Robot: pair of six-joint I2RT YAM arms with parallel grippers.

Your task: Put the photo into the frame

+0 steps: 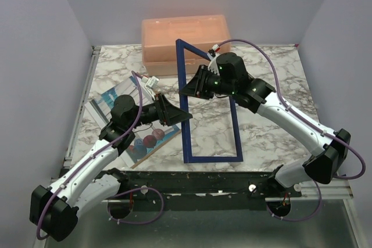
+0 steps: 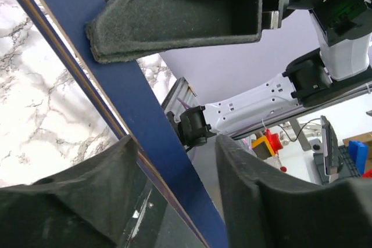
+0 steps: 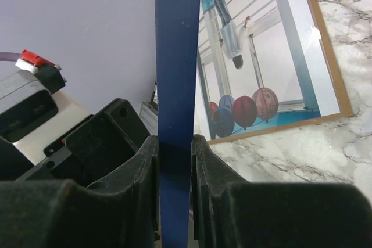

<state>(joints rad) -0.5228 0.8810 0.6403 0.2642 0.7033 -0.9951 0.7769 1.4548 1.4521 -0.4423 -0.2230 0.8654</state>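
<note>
The navy frame [image 1: 210, 157] is held tilted up, its near bar off the table and its far corner raised before the box. My right gripper [image 1: 190, 89] is shut on the frame's left bar [image 3: 174, 56]; the right wrist view shows the bar pinched between both pads, gripper [image 3: 174, 141]. My left gripper [image 1: 183, 118] is open, its fingers either side of the same bar [image 2: 145, 108] lower down, gripper [image 2: 174, 140]. The photo [image 1: 114, 99], with red and blue balloons, lies face up on a brown board at the left, partly under my left arm, and shows in the right wrist view [image 3: 261, 56].
A peach plastic box [image 1: 185, 34] stands at the back centre, just behind the frame's raised corner. The brown backing board's edge [image 3: 331, 91] rims the photo. The marble table [image 1: 273, 74] has a metal rail along its left edge.
</note>
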